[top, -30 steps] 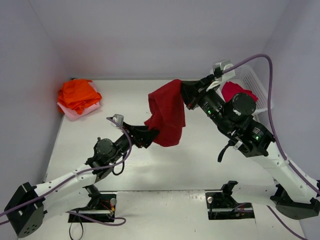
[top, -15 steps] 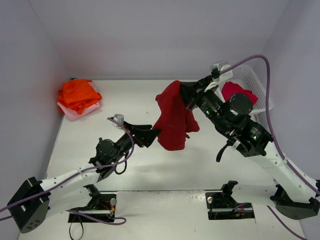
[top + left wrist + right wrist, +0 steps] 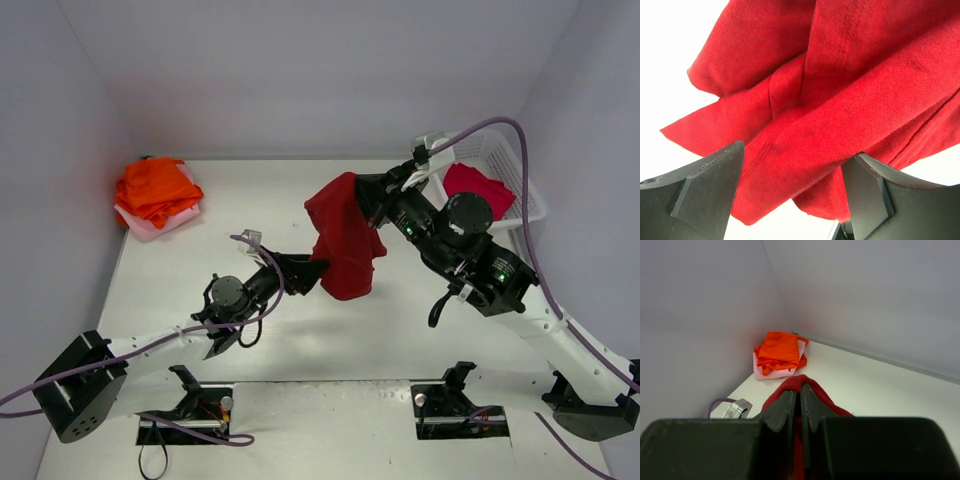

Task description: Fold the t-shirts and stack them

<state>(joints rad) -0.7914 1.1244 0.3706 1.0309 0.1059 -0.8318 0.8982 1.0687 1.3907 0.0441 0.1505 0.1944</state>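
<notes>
My right gripper is shut on the top of the large dark red t-shirt and holds it hanging above the table's middle. In the right wrist view the shut fingertips pinch the red cloth. My left gripper is at the shirt's lower left edge. In the left wrist view its gripper is open, with folds of the red cloth hanging between and beyond the fingers. Orange shirts lie on a pale pink one at the far left. A crimson shirt lies in the basket.
The white lattice basket stands at the far right, behind my right arm. The orange pile on pink lies in the corner by the left wall. Purple cables trail from both arms.
My left arm has reached further right, its open jaws now around the shirt's lower edge. My right gripper has lowered a little and the hanging shirt has swung and bunched narrower.
</notes>
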